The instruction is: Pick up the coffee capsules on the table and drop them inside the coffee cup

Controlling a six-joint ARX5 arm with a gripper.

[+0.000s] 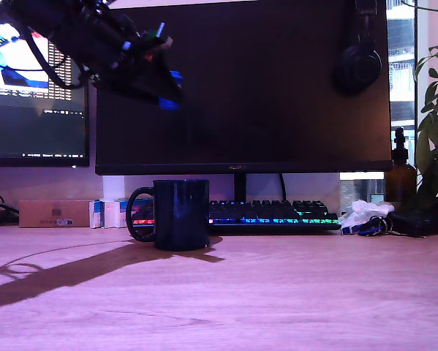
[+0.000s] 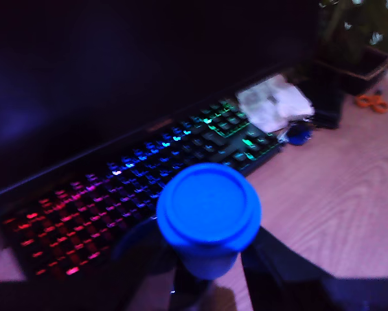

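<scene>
Holding the blue capsule (image 2: 208, 217) clamped between my gripper (image 1: 167, 91) fingers, I hang high above the wooden table (image 1: 277, 292), in the exterior view roughly straight above the navy coffee cup (image 1: 180, 214), which stands before the lit keyboard (image 1: 270, 213).

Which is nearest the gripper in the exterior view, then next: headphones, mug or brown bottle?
From the gripper holding the blue capsule, upper left:
1. Mug, just below it.
2. Headphones, hanging upper right.
3. Brown bottle, far right.
</scene>
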